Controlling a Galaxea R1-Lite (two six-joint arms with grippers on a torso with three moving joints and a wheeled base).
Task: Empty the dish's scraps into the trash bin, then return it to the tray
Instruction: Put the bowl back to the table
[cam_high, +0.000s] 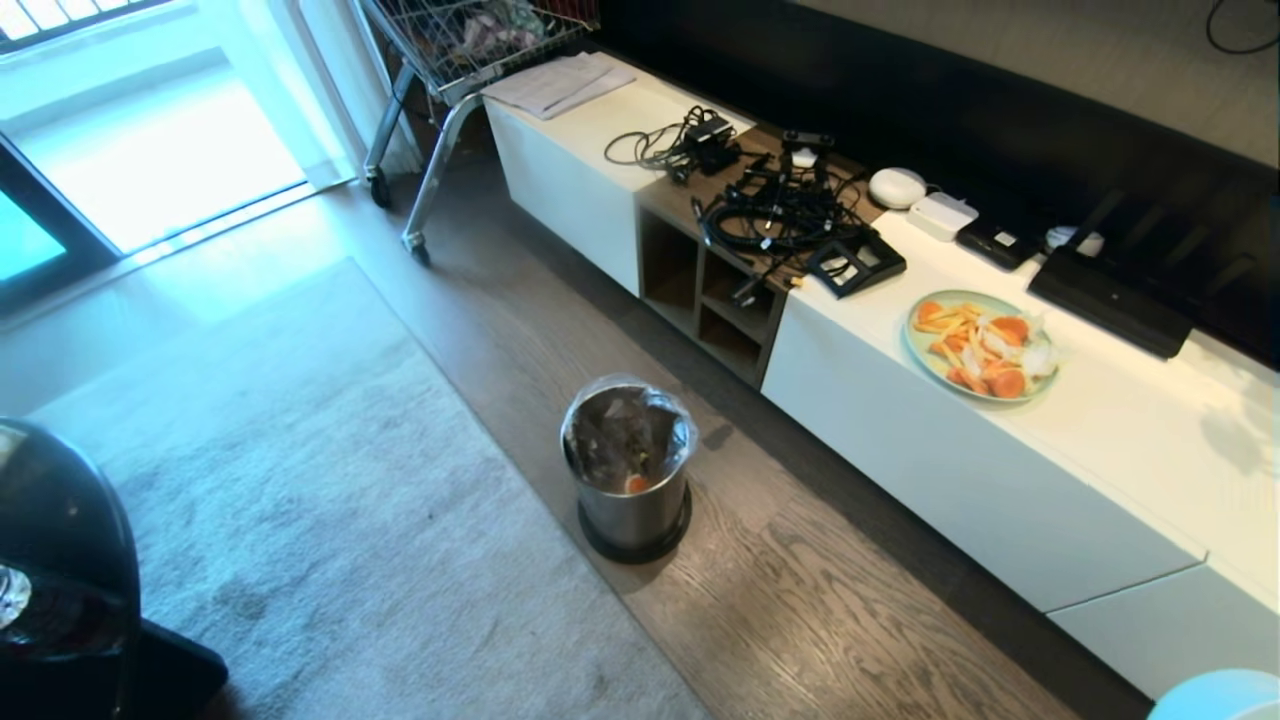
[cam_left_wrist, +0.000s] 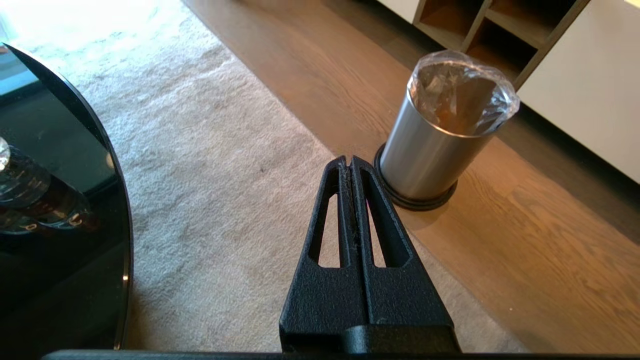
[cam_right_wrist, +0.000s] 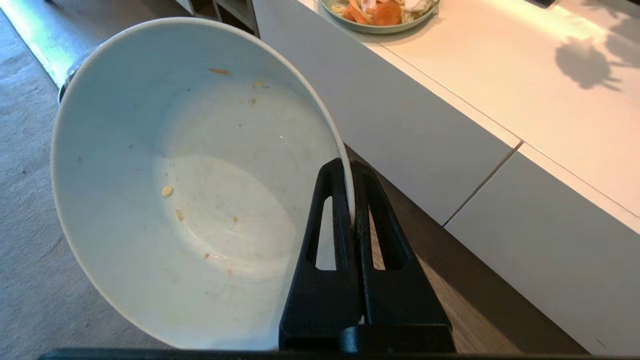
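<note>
A: What is the right gripper (cam_right_wrist: 352, 200) doing?

B: It is pinching the rim of the white bowl (cam_right_wrist: 190, 190), one finger inside the wall and one outside. The bowl is hanging tilted off the fingertips with its glossy inside turned toward the wrist, and only a few crumbs are clinging to it. I am judging the emptying as done.

A: And the scraps?

B: An orange carrot slice (cam_high: 637, 483) is lying inside the trash bin (cam_high: 630, 470), a brushed-steel cylinder with a black base ring and a crinkled clear liner, standing on the wood floor.

A: So what is the coming move turning on?

B: On the tray, and I am not finding it in any view. The curved edge of a black glass tabletop (cam_left_wrist: 60, 200) is showing just to the side of the left gripper (cam_left_wrist: 348, 162), across from the bin, so I am guessing the tray is lying that way, away from the white cabinet (cam_right_wrist: 450, 150) that is running beside the bowl hand. The right arm is the one holding the bowl.

A: The left gripper?

B: Its jaws are pressed together, empty, hanging over the grey carpet (cam_left_wrist: 225, 175).

A: Anything to avoid?

B: The pale-green plate (cam_high: 982, 345) heaped with orange and yellow pieces on the cabinet.
</note>
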